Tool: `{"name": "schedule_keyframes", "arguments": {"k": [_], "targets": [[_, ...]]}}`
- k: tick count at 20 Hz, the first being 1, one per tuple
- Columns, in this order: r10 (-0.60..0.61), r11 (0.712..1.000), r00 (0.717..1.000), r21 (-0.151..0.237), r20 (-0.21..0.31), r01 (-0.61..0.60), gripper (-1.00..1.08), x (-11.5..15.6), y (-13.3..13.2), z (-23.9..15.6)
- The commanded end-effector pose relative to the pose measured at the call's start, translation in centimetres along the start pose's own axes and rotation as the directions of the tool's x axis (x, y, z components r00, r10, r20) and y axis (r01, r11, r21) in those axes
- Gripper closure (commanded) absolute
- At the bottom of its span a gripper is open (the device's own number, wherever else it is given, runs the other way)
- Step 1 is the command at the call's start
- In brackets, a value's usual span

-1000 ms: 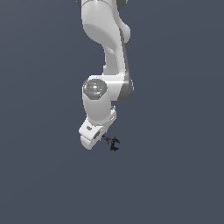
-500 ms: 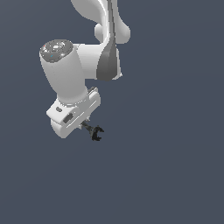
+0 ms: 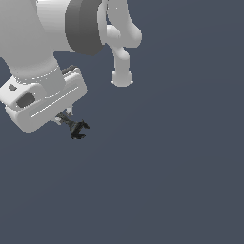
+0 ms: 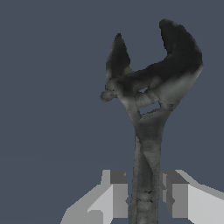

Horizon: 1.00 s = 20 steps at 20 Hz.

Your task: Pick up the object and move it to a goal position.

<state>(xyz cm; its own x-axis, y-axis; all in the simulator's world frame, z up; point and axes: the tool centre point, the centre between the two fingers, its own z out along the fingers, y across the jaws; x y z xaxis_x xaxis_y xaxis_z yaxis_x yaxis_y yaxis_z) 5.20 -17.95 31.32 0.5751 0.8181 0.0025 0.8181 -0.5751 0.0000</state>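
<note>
Around the arm [image 3: 52,43] only flat dark blue-grey backdrop shows, no table edge or wall visible, w/ wide open room below the end effector [image 3: 66,116] and toward the exterior view's right. End effector is clamped on the object [image 3: 76,127], fingers [image 4: 116,192] pressed to both sides of its grey shaft, black forked head sticking out past the tips. Vs 0.5 s ago, arm looms much larger and object hangs slightly higher in the exterior view.
</note>
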Motion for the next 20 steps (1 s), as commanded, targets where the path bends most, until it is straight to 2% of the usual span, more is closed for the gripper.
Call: {"name": "schedule_keyframes", "arguments": {"k": [1,10,20], "targets": [[0.0,1.0,1.0,0.001,0.0,0.0,1.08,-1.1,0.8,-2.1],[0.001,1.0,1.0,0.0,0.001,-0.001,1.08,-4.0,3.2,-7.6],[0.002,1.0,1.0,0.0,0.002,-0.002,1.08,-5.8,4.9,-11.2]]}}
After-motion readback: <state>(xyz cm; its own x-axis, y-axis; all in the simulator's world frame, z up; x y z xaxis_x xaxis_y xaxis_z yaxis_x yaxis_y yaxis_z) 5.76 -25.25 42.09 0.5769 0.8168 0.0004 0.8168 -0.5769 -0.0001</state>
